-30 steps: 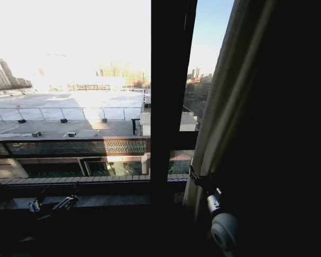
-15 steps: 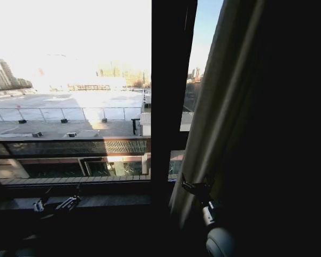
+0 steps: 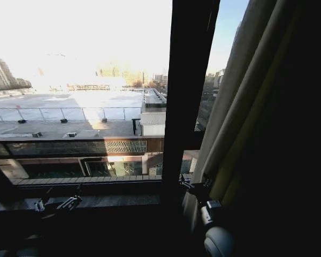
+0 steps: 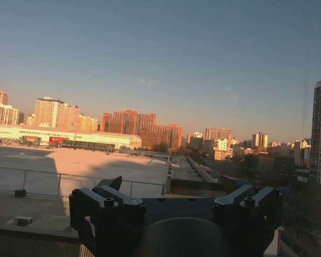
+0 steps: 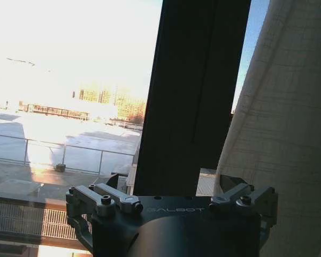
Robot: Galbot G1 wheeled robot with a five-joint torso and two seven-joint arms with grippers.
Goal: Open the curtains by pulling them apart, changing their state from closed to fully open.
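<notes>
A sunlit rooftop and a far city skyline lie beyond the window, which a dark upright window frame (image 3: 188, 91) splits into a wide left pane and a narrow right one. The curtains (image 3: 232, 101) hang gathered at the right of the view, a pale pleated panel slanting down from the upper right toward the sill, with darker folds further right. In the right wrist view the fabric (image 5: 289, 123) shows a fine weave and falls just beside one side of the gripper.

The right gripper (image 3: 191, 184) reaches forward and up from the lower right, its arm rising from a round white joint near the camera, and its tip sits at the curtain's lower inner edge, beside the frame. Its fingers stand apart, and whether any fabric lies between them cannot be told. The left gripper (image 3: 56, 204) rests low at the left, near the dark sill, well apart from the curtains, fingers spread with only the outdoor view beyond them.
</notes>
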